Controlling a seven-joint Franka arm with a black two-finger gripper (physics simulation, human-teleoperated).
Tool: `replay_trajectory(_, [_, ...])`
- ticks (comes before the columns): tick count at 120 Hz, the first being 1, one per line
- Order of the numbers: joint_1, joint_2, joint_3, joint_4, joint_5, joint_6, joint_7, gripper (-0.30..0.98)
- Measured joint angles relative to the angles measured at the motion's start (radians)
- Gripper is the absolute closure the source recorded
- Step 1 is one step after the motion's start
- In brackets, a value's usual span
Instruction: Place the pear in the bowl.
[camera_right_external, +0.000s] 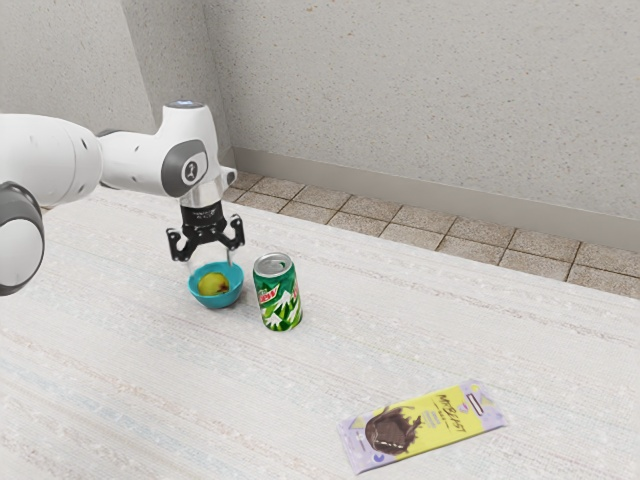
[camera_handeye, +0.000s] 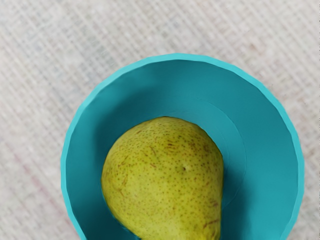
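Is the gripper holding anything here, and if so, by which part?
Nothing is held: the gripper is open above the bowl, and the pear lies inside the bowl.

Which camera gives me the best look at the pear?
The wrist view: it looks down on the pear inside the bowl, showing speckled skin and most of its outline. The exterior view shows it partly hidden behind the bowl's near wall.

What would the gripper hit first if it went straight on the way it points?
Most likely the pear, lying in the teal bowl below the open gripper. Depth is hard to judge, though, so the bowl's rim might be touched first.
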Motion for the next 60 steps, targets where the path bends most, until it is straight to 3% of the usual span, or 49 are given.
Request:
replay_trajectory(14, [-0.011,-0.056,0.001,-0.003,0.000,-0.008,0.010,0.07])
replay_trajectory(39, [-0.068,-0.464,-0.019,-0.116,0.024,-0.165,0.117,0.03])
replay_trajectory(60, [-0.087,-0.515,-0.035,-0.126,-0.004,-0.250,0.285,0.01])
